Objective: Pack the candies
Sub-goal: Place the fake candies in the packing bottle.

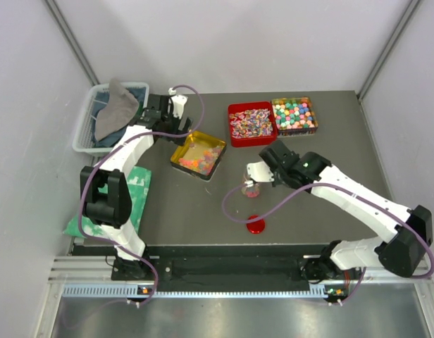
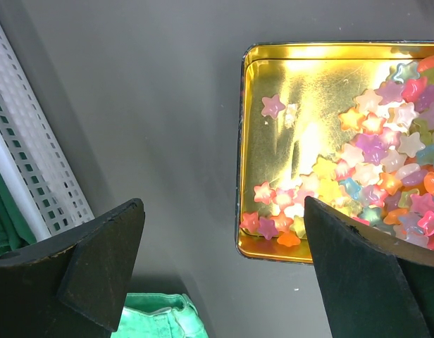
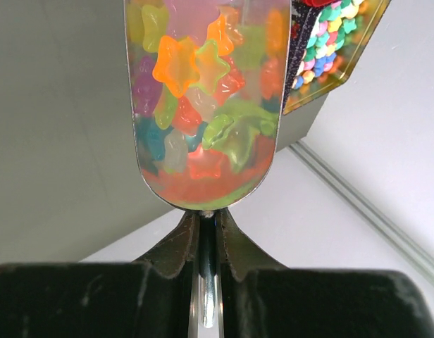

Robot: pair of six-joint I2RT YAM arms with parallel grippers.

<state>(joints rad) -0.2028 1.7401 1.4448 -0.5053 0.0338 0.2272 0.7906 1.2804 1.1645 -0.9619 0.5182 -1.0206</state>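
My right gripper [image 1: 268, 169] [image 3: 206, 224] is shut on the thin handle of a shiny metal scoop [image 1: 256, 171] [image 3: 203, 190]. The scoop is full of star-shaped candies [image 3: 196, 77] in orange, green, red and pink. It hangs over a small clear jar [image 1: 251, 189] on the table. My left gripper [image 1: 176, 124] [image 2: 220, 215] is open and empty, hovering by the back left corner of a gold tin [image 1: 176, 160] [image 2: 242, 141] of star candies [image 2: 386, 162]. A red tin [image 1: 232, 134] holds small mixed pieces [image 1: 251, 121]. A tin of colourful candies [image 1: 294, 115] [image 3: 330, 42] stands beside it.
A red round lid [image 1: 255, 224] lies on the table in front of the jar. A white basket [image 1: 87, 130] [image 2: 34, 155] with a grey cloth [image 1: 117, 105] stands at the back left. A green cloth [image 1: 136, 190] [image 2: 160, 317] lies at the left edge.
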